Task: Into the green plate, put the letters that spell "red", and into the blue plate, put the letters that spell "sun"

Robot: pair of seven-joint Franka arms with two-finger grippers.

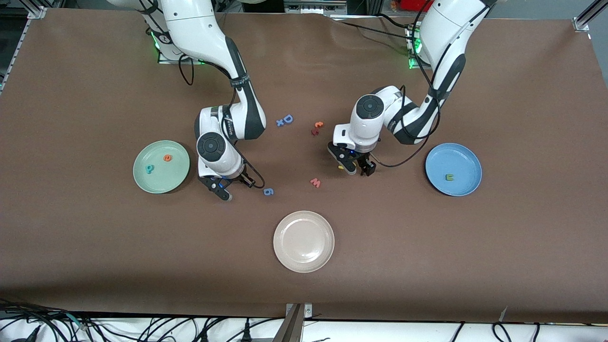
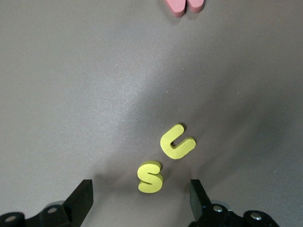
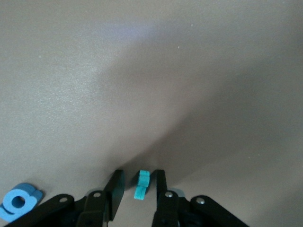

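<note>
The green plate [image 1: 161,184] holds an orange e [image 1: 167,157] and a teal d [image 1: 149,168]. Beside it, toward the table's middle, my right gripper [image 1: 223,192] [image 3: 138,190] is down at the table. Its jaws stand narrowly apart around the small teal r [image 3: 141,184], with a thin gap on each side. The blue plate [image 1: 468,159] holds the green n [image 1: 449,177]. My left gripper [image 1: 355,168] [image 2: 140,202] hangs open just above the table, with the yellow s [image 2: 150,177] between its fingers and the yellow u [image 2: 176,142] just past it.
A blue 6 [image 1: 268,191] [image 3: 19,203] lies close to the right gripper. A pink w [image 1: 315,182] [image 2: 184,4] lies near the left gripper. A blue D with x [image 1: 285,119] and a red-orange pair [image 1: 317,128] lie toward the bases. A beige plate [image 1: 303,259] sits nearest the camera.
</note>
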